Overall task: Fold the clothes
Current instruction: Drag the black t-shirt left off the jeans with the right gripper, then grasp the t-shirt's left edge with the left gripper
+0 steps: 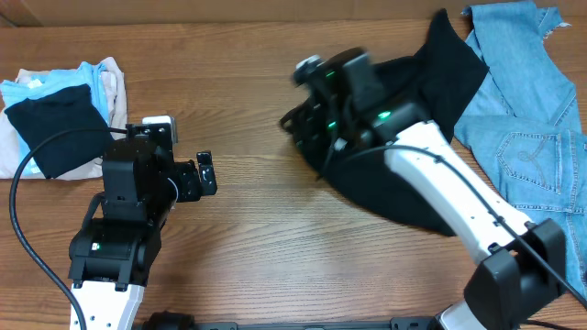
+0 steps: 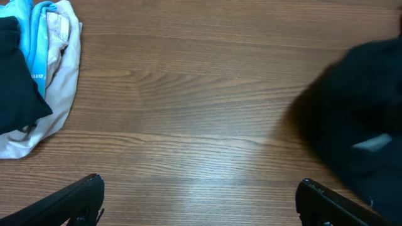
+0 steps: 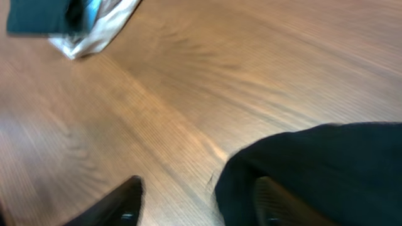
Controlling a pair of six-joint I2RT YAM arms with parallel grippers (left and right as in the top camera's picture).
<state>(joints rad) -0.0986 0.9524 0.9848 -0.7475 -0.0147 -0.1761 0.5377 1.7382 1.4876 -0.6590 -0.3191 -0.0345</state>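
The black T-shirt (image 1: pixel 440 64) lies crumpled on the wooden table at centre right, partly under my right arm. It also fills the right of the left wrist view (image 2: pixel 358 125). My right gripper (image 1: pixel 298 124) moves well above its left edge, blurred. In the right wrist view the gripper (image 3: pixel 200 204) has its jaws apart: one finger is over bare wood, the other over the shirt (image 3: pixel 326 163). The shirt's edge reaches into the gap, and nothing is pinched. My left gripper (image 1: pixel 186 149) (image 2: pixel 201 188) stands wide open over bare wood at the left, well apart from the shirt.
A stack of folded garments (image 1: pixel 55 110), pale blue and beige with a black piece on top, lies at the far left (image 2: pixel 38 63) (image 3: pixel 75 19). Light-blue jeans (image 1: pixel 527 110) lie at the far right, touching the shirt. Bare wood lies between the two arms.
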